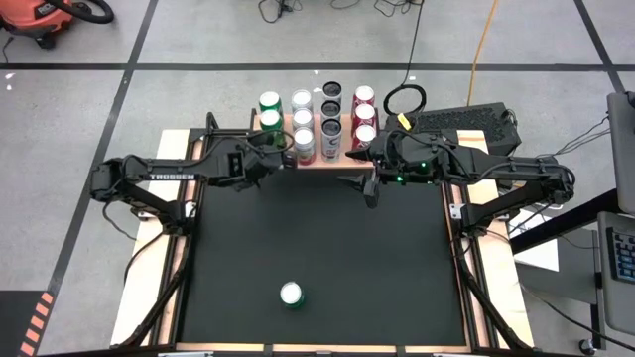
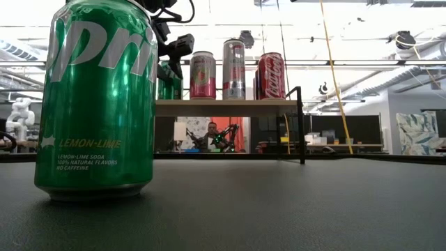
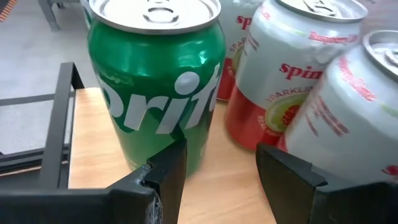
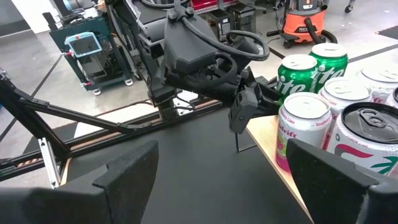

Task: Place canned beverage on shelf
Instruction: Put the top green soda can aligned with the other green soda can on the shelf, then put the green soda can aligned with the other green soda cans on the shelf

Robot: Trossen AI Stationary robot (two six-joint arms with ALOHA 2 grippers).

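The shelf [image 1: 332,159], a light-wood top on black legs, stands at the table's far middle and bears several upright cans. My left gripper [image 1: 286,156] is open at the shelf's left front. In the left wrist view [image 3: 221,168] its fingers stand just before a green Sprite can [image 3: 155,81], which rests upright by its base on the wood [image 3: 93,137]. I cannot tell whether one finger touches the can. Another green Sprite can [image 1: 291,295] stands upright near the table's near edge and fills the left of the low view [image 2: 97,97]. My right gripper [image 1: 369,190] is open and empty in front of the shelf's right part.
Red-and-white Spindrift cans [image 3: 292,68] stand close beside the green can on the shelf. A tall silver can [image 2: 234,70], dark-topped cans [image 1: 331,107] and red cans [image 1: 364,114] fill the other rows. The black table top [image 1: 317,248] lies between the shelf and the near can.
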